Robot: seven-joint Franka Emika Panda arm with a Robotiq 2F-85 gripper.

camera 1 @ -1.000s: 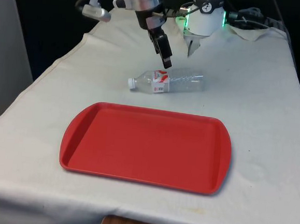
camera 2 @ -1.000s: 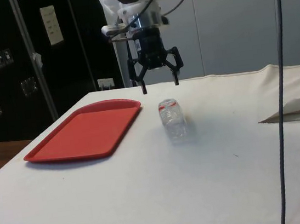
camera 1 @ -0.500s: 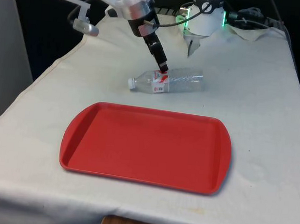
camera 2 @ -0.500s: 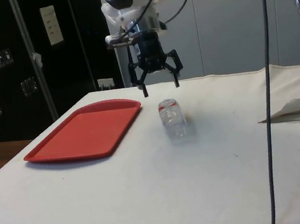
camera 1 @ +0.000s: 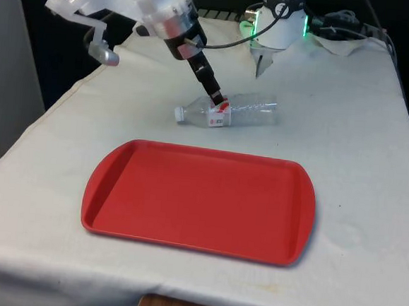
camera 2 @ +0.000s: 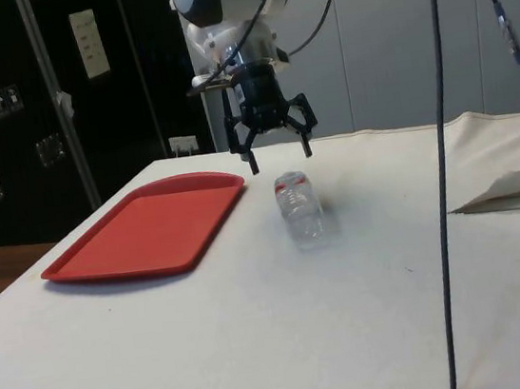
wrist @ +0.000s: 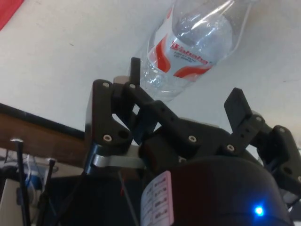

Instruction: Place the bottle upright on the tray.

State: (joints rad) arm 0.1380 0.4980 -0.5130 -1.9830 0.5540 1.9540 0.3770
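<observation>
the hand [camera 2: 281, 156] has dropped and tilted closer over the bottle [camera 2: 298, 205].

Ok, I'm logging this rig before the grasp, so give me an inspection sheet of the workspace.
Surface: table under white cloth, rumpled at the far end.
Job's things: bottle lying on its side on the cloth, beside the tray, cap toward the front view's left; tray holds nothing.
Clutter: nothing seen.
Gripper: gripper open, tilted, hovering just above the bottle's label end.
Cables: dark cables hanging in the side view.
Surroundings: dark cabinets, grey wall panels.
</observation>
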